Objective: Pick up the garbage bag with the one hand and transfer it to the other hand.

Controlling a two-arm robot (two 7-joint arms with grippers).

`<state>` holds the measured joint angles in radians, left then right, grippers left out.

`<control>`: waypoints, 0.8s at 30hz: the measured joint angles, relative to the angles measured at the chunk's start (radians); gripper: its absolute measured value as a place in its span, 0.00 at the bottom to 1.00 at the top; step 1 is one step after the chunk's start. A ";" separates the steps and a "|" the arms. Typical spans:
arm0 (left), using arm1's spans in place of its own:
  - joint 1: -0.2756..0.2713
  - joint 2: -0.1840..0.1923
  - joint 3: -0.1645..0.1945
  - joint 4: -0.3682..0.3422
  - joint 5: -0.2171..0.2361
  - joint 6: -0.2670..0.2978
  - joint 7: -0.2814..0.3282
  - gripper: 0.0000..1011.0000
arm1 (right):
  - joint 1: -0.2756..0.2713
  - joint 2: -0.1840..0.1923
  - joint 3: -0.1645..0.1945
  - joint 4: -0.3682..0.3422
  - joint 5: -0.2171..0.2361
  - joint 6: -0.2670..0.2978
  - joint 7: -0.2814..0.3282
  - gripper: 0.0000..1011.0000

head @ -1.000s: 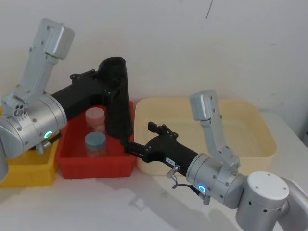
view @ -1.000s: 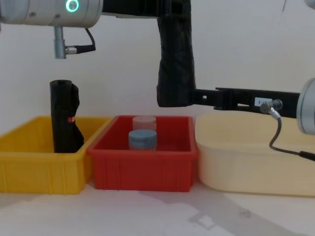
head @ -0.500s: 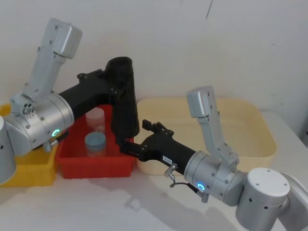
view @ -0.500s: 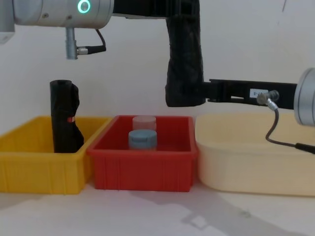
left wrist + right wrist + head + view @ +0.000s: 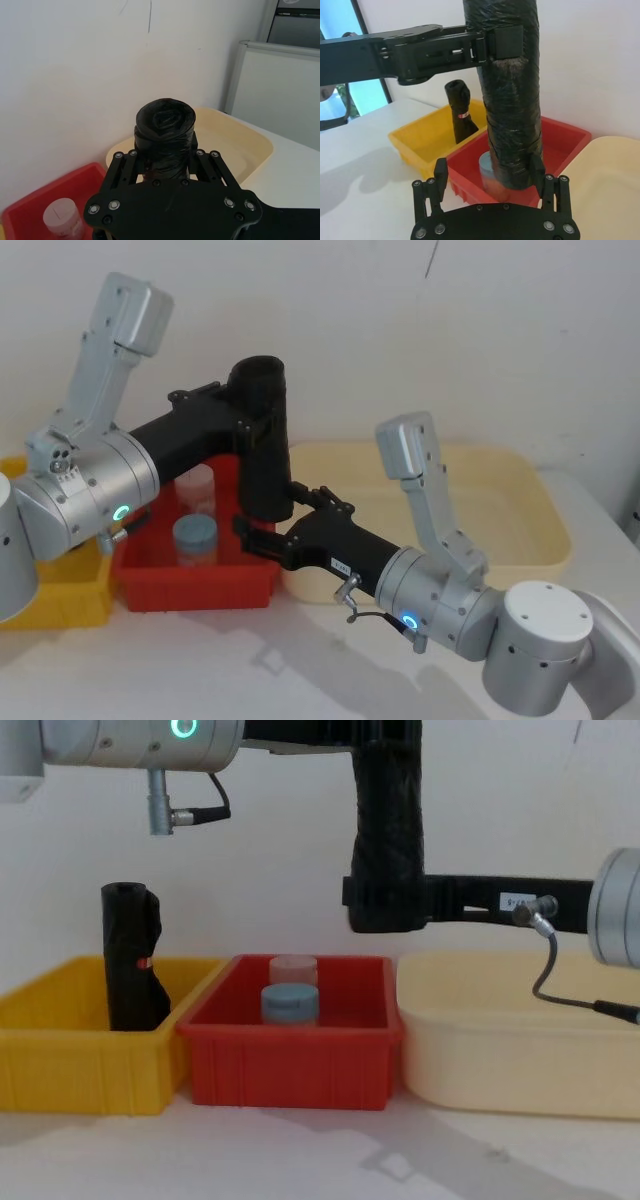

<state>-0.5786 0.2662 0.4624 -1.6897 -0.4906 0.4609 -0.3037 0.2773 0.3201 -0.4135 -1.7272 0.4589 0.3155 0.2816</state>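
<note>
Handover step. My left gripper (image 5: 258, 426) is clamped on the bag (image 5: 266, 465), upper end between its jaws. The right gripper (image 5: 488, 171) is spread wide, lower end between them. Next, I judge: close right, then release left.

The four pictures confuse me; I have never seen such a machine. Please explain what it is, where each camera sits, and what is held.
It is a two-armed robot; each arm ends in a claw. Cameras sit on its head, its chest and each wrist. The left claw grips a black bag roll upright in the air; the open right claw surrounds its lower end. Below stand a yellow bin with another roll, a red bin with two jars, and a cream tub.
</note>
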 joint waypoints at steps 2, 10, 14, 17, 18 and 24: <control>-0.001 0.000 0.001 0.000 -0.003 0.003 -0.001 0.43 | 0.004 -0.002 -0.001 0.005 -0.004 -0.003 -0.005 0.99; -0.004 0.002 0.008 -0.006 -0.022 0.022 -0.008 0.43 | 0.018 -0.010 -0.007 0.032 -0.019 -0.013 -0.013 0.99; -0.005 0.004 0.009 -0.009 -0.029 0.029 -0.008 0.43 | 0.024 -0.014 -0.007 0.046 -0.026 -0.017 -0.017 0.99; -0.005 0.006 0.010 -0.010 -0.033 0.034 -0.008 0.43 | 0.027 -0.017 -0.006 0.056 -0.032 -0.020 -0.019 0.99; -0.005 0.007 0.011 -0.011 -0.035 0.035 -0.008 0.43 | 0.029 -0.018 -0.005 0.061 -0.034 -0.022 -0.020 0.99; -0.007 0.011 0.013 -0.011 -0.043 0.039 -0.007 0.43 | 0.035 -0.024 -0.001 0.078 -0.043 -0.025 -0.023 0.99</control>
<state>-0.5860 0.2767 0.4750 -1.7012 -0.5336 0.4997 -0.3109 0.3124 0.2962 -0.4145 -1.6496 0.4156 0.2902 0.2585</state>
